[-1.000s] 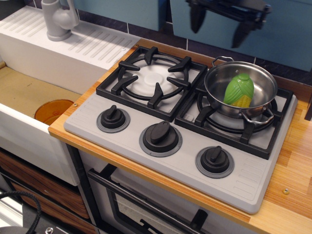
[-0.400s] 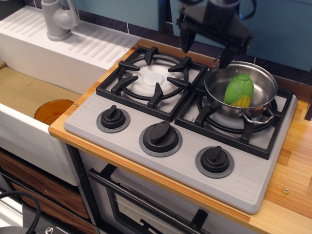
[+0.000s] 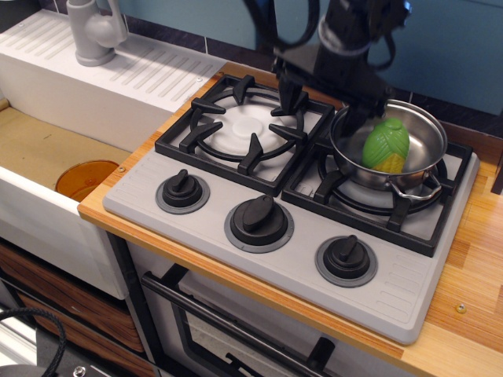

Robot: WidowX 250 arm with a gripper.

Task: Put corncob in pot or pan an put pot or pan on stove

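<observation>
1 green-husked toy corncob (image 3: 386,146) lies in your shiny round steel pot (image 3: 420,138) on the grey stove's (image 3: 299,255) right burner; your black gripper (image 3: 324,100), fingers spread and released, straddles its left rim.

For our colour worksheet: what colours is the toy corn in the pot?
The corn is bright green with yellow kernels at its lower end, seen in the only camera view.
</observation>
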